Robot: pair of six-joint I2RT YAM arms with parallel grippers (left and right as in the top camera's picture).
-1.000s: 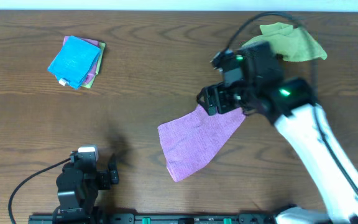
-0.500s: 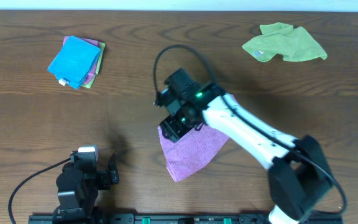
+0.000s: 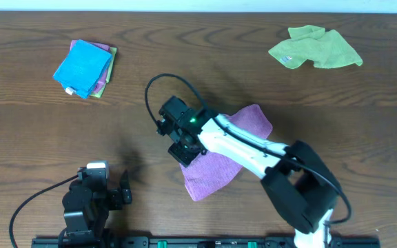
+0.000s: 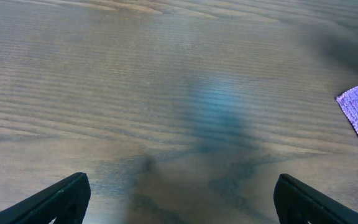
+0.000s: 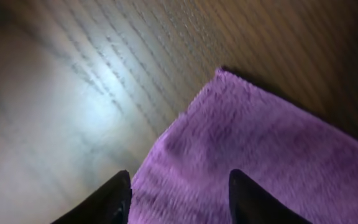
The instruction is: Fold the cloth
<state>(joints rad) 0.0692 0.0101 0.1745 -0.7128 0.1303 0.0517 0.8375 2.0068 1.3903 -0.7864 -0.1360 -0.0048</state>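
No legible text or labels, white tag (image 3: 68, 90) too small to read

Purple microfibre cloth (image 3: 211, 173) lay on the table (image 3: 150, 89) near centre, set diagonally, one corner pointing left.

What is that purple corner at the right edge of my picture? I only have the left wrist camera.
Observer: It is a corner of the purple cloth, which lies partly folded over itself in the overhead view.
Operator: Where is the other arm?
Observer: It reaches across the cloth, with the right gripper at the cloth's left corner.
Operator: Has it grabbed it?
Observer: In the right wrist view its fingers stand apart with the cloth's edge between them, not pinched.
Operator: Any other fabric around?
Observer: A crumpled lime-green cloth lies at the far right, and a folded blue cloth tops a small stack at the far left.
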